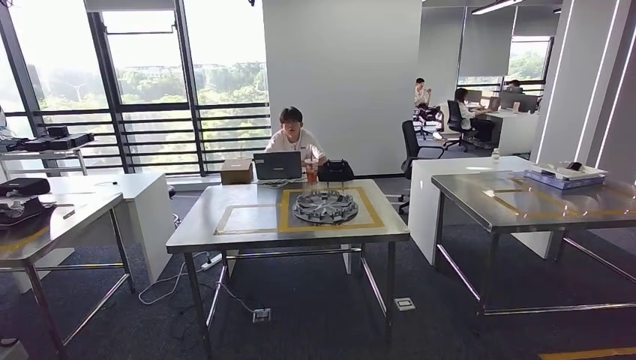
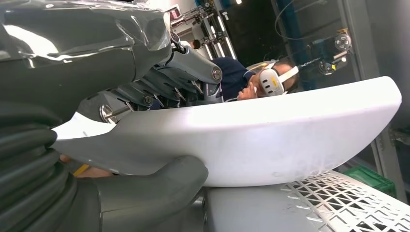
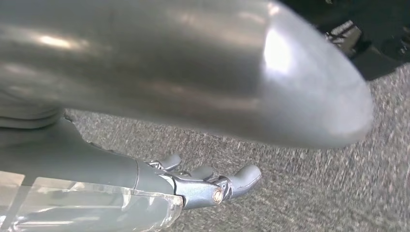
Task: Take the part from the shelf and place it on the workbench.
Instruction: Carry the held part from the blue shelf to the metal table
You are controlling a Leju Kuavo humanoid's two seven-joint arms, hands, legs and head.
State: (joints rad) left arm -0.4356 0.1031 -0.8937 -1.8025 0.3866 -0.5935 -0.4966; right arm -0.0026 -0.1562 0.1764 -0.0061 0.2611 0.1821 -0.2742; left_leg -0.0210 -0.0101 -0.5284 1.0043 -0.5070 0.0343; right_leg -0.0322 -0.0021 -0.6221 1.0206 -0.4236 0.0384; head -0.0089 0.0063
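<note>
White part (image 2: 270,140) grasped by left robot hand (image 2: 159,140), right robot hand (image 3: 208,186) released (above carpet), steel workbench (image 1: 247,225) ahead bearing wheel hub (image 1: 325,206).

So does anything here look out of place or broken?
Nothing stands out. The left hand holds the white part intact, the right hand hangs empty over the carpet, and the workbench looks tidy.

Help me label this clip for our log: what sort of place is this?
Likely an office used as a robot test area: steel workbenches with yellow tape outlines, a person at a laptop, and desks with seated people behind. The left hand grips a white part.
</note>
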